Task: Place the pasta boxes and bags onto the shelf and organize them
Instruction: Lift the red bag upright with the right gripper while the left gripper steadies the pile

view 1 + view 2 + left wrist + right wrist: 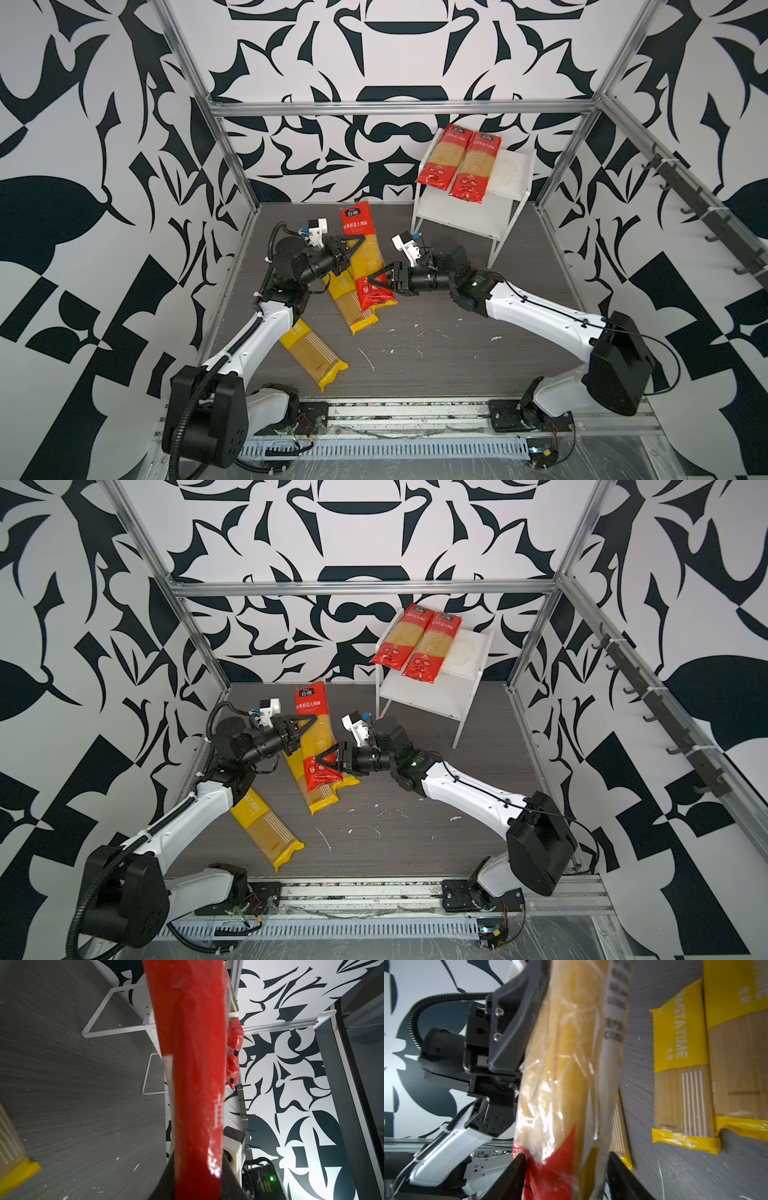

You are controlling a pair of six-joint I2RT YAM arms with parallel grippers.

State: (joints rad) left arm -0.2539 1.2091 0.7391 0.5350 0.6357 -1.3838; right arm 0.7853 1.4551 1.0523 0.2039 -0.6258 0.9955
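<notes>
Status: red packet [368, 253] was held above desk [457, 332]. Left gripper [352, 248] was clamped on one red end, right gripper [376, 283] jaws apart astride the other. Looked light, stiff, brittle, slick; mid-length hold suits.

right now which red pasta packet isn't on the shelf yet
The red packet clamped in the left gripper, out over the table; the other two red packets lie side by side on top of the shelf.

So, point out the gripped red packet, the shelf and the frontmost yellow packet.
red packet [369, 257], in a top view, clear middle.
shelf [469, 215], in a top view, lower tier.
yellow packet [313, 353], in a top view, clear middle.
</notes>
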